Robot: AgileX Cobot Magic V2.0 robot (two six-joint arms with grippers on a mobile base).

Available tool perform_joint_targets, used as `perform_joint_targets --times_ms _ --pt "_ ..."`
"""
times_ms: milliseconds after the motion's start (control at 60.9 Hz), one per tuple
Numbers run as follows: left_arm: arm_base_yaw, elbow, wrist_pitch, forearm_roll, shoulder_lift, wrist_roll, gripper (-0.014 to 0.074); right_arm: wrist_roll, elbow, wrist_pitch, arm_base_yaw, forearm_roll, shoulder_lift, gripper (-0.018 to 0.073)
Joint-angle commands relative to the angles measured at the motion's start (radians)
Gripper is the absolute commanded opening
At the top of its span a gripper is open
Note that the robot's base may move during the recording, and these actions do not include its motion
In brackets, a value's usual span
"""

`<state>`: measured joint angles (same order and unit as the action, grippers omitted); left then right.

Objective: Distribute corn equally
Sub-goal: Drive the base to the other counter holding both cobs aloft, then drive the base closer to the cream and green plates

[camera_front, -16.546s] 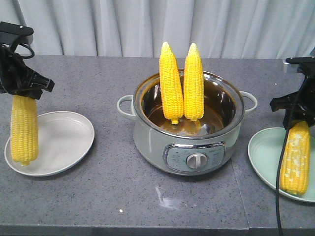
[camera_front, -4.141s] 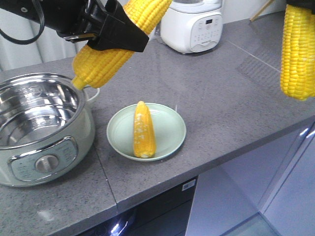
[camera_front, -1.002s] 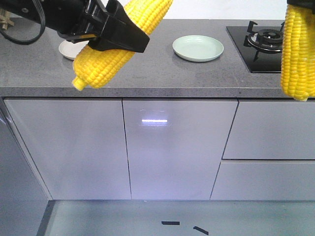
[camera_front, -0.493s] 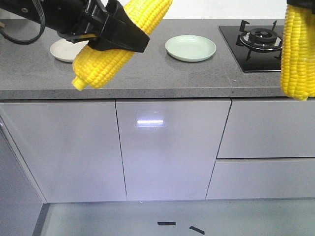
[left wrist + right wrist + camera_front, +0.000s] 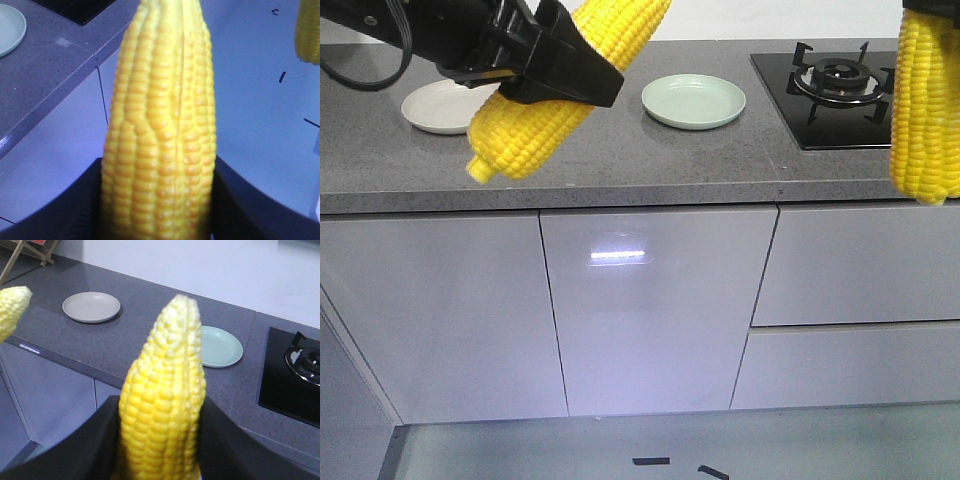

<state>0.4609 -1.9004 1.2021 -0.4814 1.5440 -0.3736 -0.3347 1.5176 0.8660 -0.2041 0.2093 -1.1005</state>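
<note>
In the front view my left gripper (image 5: 552,72) is shut on a yellow corn cob (image 5: 525,135) that tilts down to the left, in front of the grey counter. The left wrist view shows that cob (image 5: 160,125) filling the frame between the black jaws. A second corn cob (image 5: 924,110) hangs upright at the right edge. In the right wrist view my right gripper (image 5: 161,440) is shut on it, and the cob (image 5: 165,390) points up. Both cobs hang in the air, short of the counter's front edge. A white plate (image 5: 444,106) and a pale green plate (image 5: 693,101) sit bare on the counter.
The grey counter (image 5: 620,170) runs across the view, with grey cabinet doors (image 5: 640,310) below. A black gas hob (image 5: 835,85) lies on the counter to the right of the green plate. In the right wrist view the white plate (image 5: 91,306), green plate (image 5: 221,346) and hob (image 5: 295,375) show.
The plates and the hob have slid to the left in the front view, and the cabinets with them. Both grippers keep the same hold on their cobs.
</note>
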Motion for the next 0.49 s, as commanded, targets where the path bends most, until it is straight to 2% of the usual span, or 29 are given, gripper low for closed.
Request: perform_joint_targets --times_ms 0,477 --pt "0.000 -0.027 -0.057 -0.038 -0.034 0.007 -0.0006 -0.003 0.028 -0.074 0.004 0.011 0.016 -0.0005" --pt "0.000 -0.027 -0.057 -0.038 -0.034 0.007 -0.0006 -0.003 0.028 -0.074 0.004 0.011 0.016 -0.0005"
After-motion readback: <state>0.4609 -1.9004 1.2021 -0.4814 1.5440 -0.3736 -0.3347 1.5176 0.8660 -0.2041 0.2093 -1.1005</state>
